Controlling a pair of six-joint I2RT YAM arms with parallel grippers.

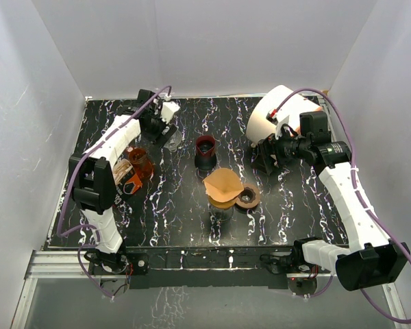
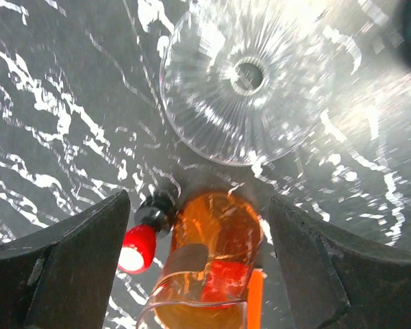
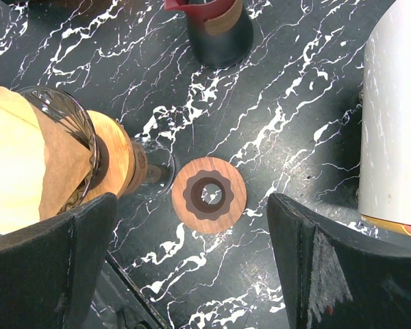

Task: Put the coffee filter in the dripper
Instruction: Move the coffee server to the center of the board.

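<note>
Coffee filter (image 1: pixel 222 184): opened out inside glass dripper (image 3: pixel 72 127), mid-table; looks seated, so the task seems done.
Left gripper (image 2: pixel 198 205): jaws wide, empty, far left above amber jar (image 2: pixel 205 260); still moving.
Right gripper (image 3: pixel 192 202): spread, holding nothing, over wooden disc (image 3: pixel 209 195) just beside dripper.

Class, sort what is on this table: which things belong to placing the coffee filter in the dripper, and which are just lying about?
Belong to the job: coffee filter; glass dripper with wooden collar, holding the filter.

Just lying about: dark cup; wooden disc; white cylinder; amber container; clear ribbed glass cone.
</note>
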